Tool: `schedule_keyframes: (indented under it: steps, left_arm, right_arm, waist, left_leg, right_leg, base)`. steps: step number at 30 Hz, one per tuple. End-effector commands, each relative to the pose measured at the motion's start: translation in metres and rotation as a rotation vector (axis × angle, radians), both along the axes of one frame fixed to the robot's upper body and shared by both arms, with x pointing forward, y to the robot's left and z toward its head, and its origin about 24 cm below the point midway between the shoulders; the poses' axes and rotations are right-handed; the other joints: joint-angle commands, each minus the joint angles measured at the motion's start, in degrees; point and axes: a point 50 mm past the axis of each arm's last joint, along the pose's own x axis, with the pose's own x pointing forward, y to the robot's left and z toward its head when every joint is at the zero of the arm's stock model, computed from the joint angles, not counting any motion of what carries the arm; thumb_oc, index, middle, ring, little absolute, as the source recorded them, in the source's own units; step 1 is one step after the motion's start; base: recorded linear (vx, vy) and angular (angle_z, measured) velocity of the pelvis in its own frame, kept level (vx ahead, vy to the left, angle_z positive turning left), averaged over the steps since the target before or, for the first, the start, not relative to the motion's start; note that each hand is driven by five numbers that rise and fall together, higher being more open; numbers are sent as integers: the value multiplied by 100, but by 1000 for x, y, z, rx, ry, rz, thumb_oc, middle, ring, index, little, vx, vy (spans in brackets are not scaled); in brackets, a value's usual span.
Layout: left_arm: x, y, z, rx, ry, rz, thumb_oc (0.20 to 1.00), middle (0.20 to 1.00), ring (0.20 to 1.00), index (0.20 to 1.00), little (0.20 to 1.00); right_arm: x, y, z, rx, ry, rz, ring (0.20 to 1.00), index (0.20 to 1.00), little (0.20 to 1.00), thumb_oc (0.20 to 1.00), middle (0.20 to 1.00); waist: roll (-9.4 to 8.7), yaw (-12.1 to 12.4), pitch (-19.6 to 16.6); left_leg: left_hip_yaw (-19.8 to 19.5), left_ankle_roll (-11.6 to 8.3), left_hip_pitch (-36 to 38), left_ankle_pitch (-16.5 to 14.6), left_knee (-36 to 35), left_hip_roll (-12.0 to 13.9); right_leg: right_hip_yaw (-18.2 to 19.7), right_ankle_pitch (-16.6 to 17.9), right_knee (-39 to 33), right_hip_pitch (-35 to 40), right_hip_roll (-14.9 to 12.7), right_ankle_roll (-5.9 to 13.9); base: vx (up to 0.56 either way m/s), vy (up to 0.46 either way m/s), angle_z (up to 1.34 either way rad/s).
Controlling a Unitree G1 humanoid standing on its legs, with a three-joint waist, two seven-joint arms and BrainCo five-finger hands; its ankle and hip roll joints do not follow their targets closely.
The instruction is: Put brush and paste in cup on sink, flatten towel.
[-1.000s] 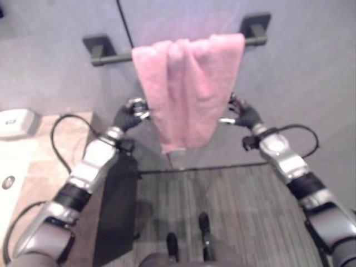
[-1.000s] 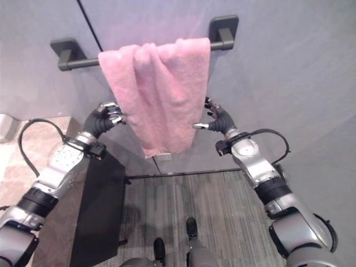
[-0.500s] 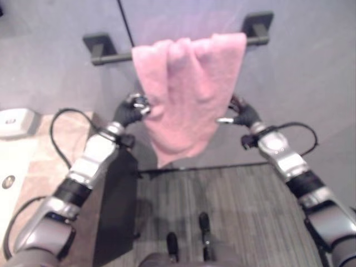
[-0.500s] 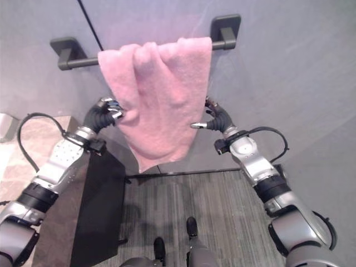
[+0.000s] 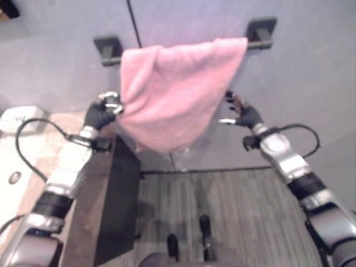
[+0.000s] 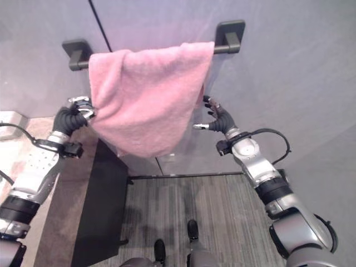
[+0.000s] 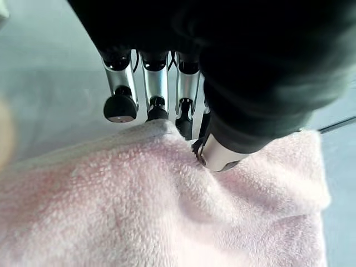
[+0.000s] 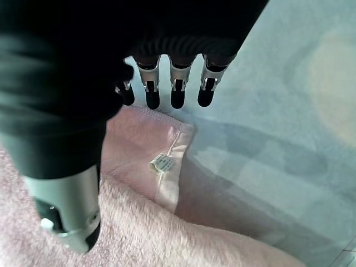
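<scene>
Grey wall (image 6: 289, 67), black wall-mounted rail (image 6: 80, 57), dark cabinet side (image 6: 103, 206), striped grey floor (image 6: 222, 211)

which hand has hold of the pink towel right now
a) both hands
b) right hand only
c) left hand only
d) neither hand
c) The left hand pinches the edge of the pink towel between thumb and fingers and draws it out to the side along the towel bar, while the right hand sits beside the towel's other edge with its fingers spread and nothing in them.
</scene>
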Motion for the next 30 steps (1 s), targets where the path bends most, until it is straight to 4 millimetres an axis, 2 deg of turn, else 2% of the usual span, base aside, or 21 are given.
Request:
schedule_keyframes:
  steps: [1,6,8,10,13,15,16,19,20,21,22,25,27,28,29,30]
  left_arm:
    - [2,-11,15,66,-72,-56,1000,1000,1000,1000,1000]
    - [2,-19,15,129,-81,-73,1000,1000,1000,1000,1000]
    - [2,-17,14,149,-75,-60,1000,1000,1000,1000,1000]
    - [-3,-11,15,265,-70,-35,1000,1000,1000,1000,1000]
    - [-11,-3,6,251,-26,-36,1000,1000,1000,1000,1000]
    - [-23,3,-16,251,64,-46,1000,1000,1000,1000,1000]
    - [-25,5,-22,230,87,-40,1000,1000,1000,1000,1000]
    - [-34,7,-67,135,235,-2,1000,1000,1000,1000,1000]
    - [-34,7,-67,135,236,-3,1000,1000,1000,1000,1000]
    - [-43,7,-94,124,334,14,1000,1000,1000,1000,1000]
    - [-49,4,-111,103,393,16,1000,1000,1000,1000,1000]
    - [-67,-7,-162,50,579,18,1000,1000,1000,1000,1000]
    - [-80,-13,-189,43,679,32,1000,1000,1000,1000,1000]
    - [-93,-17,-216,27,790,67,1000,1000,1000,1000,1000]
    - [-93,-17,-216,27,789,67,1000,1000,1000,1000,1000]
    - [-104,-21,-235,49,872,92,1000,1000,1000,1000,1000]
  right_arm:
    - [0,4,15,57,-83,14,1000,1000,1000,1000,1000]
    - [-1,-2,10,44,-68,-8,1000,1000,1000,1000,1000]
    - [-3,-9,8,24,-63,-33,1000,1000,1000,1000,1000]
    - [-7,-21,3,16,-50,-67,1000,1000,1000,1000,1000]
    - [-13,-32,-2,-6,-41,-95,1000,1000,1000,1000,1000]
    - [-27,-58,-20,-12,17,-175,1000,1000,1000,1000,1000]
    - [-31,-62,-24,-17,30,-184,1000,1000,1000,1000,1000]
    - [-49,-81,-52,-4,121,-256,1000,1000,1000,1000,1000]
    - [-49,-81,-53,-4,122,-257,1000,1000,1000,1000,1000]
    - [-60,-89,-68,-9,169,-294,1000,1000,1000,1000,1000]
    - [-68,-95,-81,-11,207,-326,1000,1000,1000,1000,1000]
    - [-91,-104,-119,-37,344,-386,1000,1000,1000,1000,1000]
    - [-105,-105,-143,-49,431,-419,1000,1000,1000,1000,1000]
    - [-118,-101,-165,-36,512,-425,1000,1000,1000,1000,1000]
    - [-118,-101,-165,-36,512,-425,1000,1000,1000,1000,1000]
    - [-133,-99,-187,-42,596,-459,1000,1000,1000,1000,1000]
  waist:
    - [-143,64,-224]
    - [-159,51,-248]
    - [-165,43,-264]
    - [-179,43,-302]
    - [-182,19,-345]
    - [-238,-21,-422]
    - [-245,-33,-444]
    - [-315,-105,-515]
    - [-313,-102,-512]
    - [-352,-143,-560]
    - [-366,-171,-578]
    - [-374,-240,-628]
    - [-389,-267,-697]
    - [-402,-302,-732]
    - [-399,-302,-735]
    - [-406,-336,-769]
  left_leg:
    - [-288,90,-162,-163,154,-101]
    - [-288,89,-157,-151,136,-100]
    - [-290,88,-151,-154,151,-98]
    - [-281,94,-144,-150,176,-99]
    - [-286,93,-57,-211,198,-88]
    - [-265,81,58,-273,262,-69]
    - [-282,81,110,-328,282,-60]
    - [-294,83,256,-458,414,-37]
    - [-298,83,263,-465,421,-36]
    - [-276,88,345,-540,485,-21]
    - [-272,90,400,-573,514,-15]
    - [-256,92,537,-638,532,11]
    - [-233,102,565,-636,509,10]
    - [-199,106,572,-635,508,25]
    - [-198,106,570,-636,509,25]
    - [-188,110,573,-634,509,29]
  right_leg:
    - [-125,-751,-3,437,-126,358]
    - [-125,-741,-3,431,-126,359]
    - [-134,-741,-3,448,-127,359]
    - [-129,-722,-3,469,-131,350]
    - [-155,-766,-3,571,-122,350]
    - [-190,-814,-3,724,-113,329]
    - [-220,-859,-3,796,-105,328]
    - [-281,-934,-3,1019,-86,299]
    - [-285,-937,-3,1031,-85,298]
    - [-287,-982,-3,1140,-65,284]
    - [-278,-1003,-3,1211,-50,275]
    - [-276,-1058,-3,1358,-5,264]
    - [-232,-1060,-3,1363,11,262]
    - [-205,-1061,-3,1355,23,257]
    - [-205,-1061,-3,1352,23,257]
    - [-184,-1056,-3,1344,34,251]
  base:
    - [-62,-8,-1]
    - [-28,-5,0]
    - [-29,-10,0]
    - [-40,-18,2]
    - [0,0,0]
    - [-22,-36,4]
    - [22,-31,6]
    - [8,-27,11]
    - [3,-23,12]
    - [3,-15,7]
    - [-4,-16,5]
    - [-12,-2,4]
    - [-29,-1,-5]
    - [-30,-3,-8]
    - [-36,-6,-4]
    - [-15,-2,-4]
